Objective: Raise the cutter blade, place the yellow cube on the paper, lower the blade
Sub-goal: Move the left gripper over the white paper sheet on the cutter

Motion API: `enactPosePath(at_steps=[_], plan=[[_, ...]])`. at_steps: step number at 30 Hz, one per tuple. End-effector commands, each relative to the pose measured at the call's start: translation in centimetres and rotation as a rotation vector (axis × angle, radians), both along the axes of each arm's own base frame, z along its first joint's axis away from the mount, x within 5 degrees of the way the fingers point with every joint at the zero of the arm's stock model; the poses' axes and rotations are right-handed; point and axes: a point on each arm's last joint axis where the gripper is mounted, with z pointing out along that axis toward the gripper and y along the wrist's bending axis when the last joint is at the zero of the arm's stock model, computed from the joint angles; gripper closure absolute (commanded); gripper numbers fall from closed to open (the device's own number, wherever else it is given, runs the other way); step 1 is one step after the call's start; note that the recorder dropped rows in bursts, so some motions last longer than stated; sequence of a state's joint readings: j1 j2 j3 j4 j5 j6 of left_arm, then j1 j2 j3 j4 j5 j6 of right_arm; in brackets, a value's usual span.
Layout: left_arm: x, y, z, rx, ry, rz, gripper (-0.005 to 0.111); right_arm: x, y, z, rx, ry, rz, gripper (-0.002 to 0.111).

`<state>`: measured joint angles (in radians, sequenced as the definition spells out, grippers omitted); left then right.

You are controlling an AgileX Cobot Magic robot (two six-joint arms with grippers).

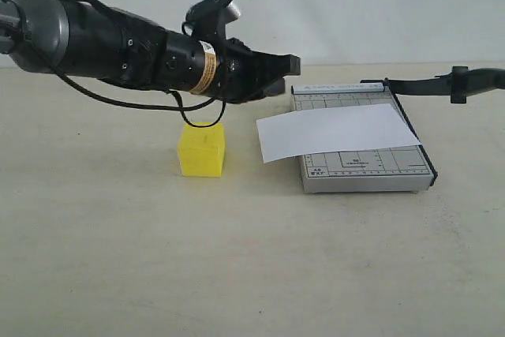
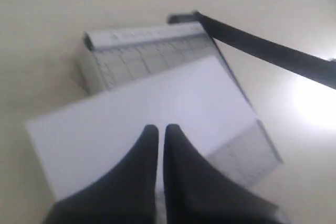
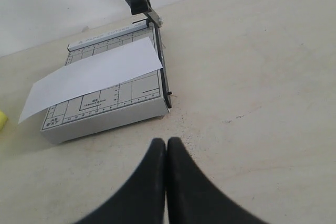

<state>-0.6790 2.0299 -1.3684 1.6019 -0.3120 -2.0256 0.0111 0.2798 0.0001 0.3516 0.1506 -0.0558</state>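
1. Your right tool (image 3: pixel 166 145): fingers together, empty, beside the trimmer base (image 3: pixel 100 103).
2. Yellow cube (image 1: pixel 201 149): on the bench (image 1: pixel 118 258), left of the base.
3. Paper (image 1: pixel 335 132): across the base, overhanging left.
4. Your left tool (image 2: pixel 158 129): together, empty, above the base's left edge.
5. Cutter blade (image 1: pixel 430 84): raised off the base.

Cutter blade (image 1: pixel 418 85) is seen raised off the paper (image 1: pixel 339 132), which is left reachable from above; yellow cube (image 1: pixel 202 150) is overhung by the left arm (image 1: pixel 118 41).
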Motion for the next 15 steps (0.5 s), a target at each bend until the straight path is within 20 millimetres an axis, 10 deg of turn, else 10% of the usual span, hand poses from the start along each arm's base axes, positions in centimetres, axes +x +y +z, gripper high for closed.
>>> enactPosePath(at_steps=[1,9,15], plan=[[-2.0,-0.5,-0.4,-0.047,0.134,-0.298,0.102,0.0,0.0,0.1,-0.009,-0.011,-0.002,0.108],[0.9,-0.2,0.3,0.042,-0.056,-0.074,0.102,0.0,0.0,0.1,-0.018,-0.013,0.001,0.108],[2.2,-4.7,1.4,-0.049,-0.161,-0.320,0.102,0.0,0.0,0.1,-0.018,-0.013,0.001,0.108]])
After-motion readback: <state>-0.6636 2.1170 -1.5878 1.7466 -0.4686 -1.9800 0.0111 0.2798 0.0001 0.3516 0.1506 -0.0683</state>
